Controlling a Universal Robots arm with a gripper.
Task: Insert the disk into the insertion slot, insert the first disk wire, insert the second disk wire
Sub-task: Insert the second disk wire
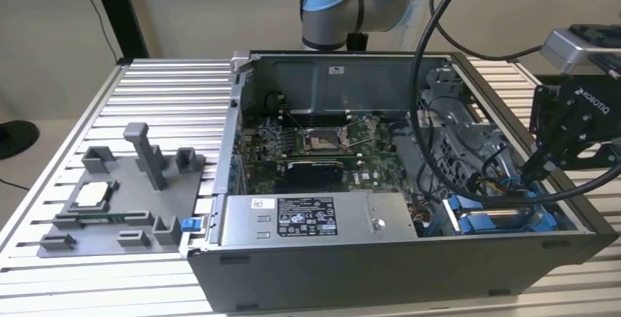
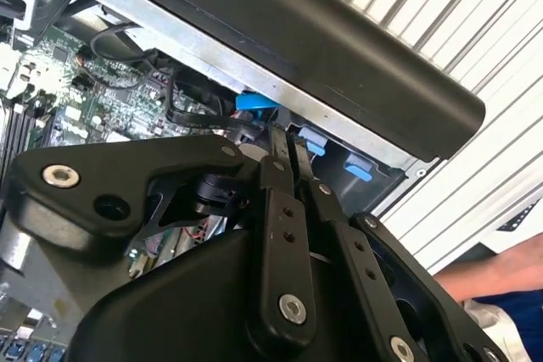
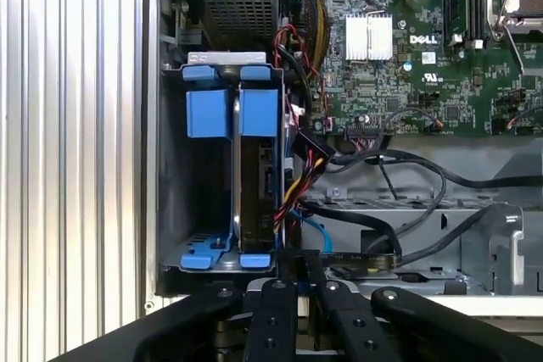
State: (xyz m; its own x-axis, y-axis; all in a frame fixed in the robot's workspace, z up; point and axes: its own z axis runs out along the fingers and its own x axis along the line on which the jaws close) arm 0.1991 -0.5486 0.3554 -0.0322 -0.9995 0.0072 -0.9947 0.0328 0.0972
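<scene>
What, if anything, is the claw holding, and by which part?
A black cable, by its end. The claw reaches down among the cables beside the disk, and its closed fingertips grip one of them.

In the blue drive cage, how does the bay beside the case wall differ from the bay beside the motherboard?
The wall-side bay is empty and dark; the motherboard-side bay holds the disk on edge. Beside the motherboard-side bay run coloured wires; beside the wall-side bay, none. Both carry bright blue tabs.

The exterior view looks down from afar on the open case (image 1: 388,273), pincer (image 1: 531,173) at the exterior view's right. Both wrist views ride close behind the pincer, sharing the slot (image 3: 208,114) just ahead.
</scene>
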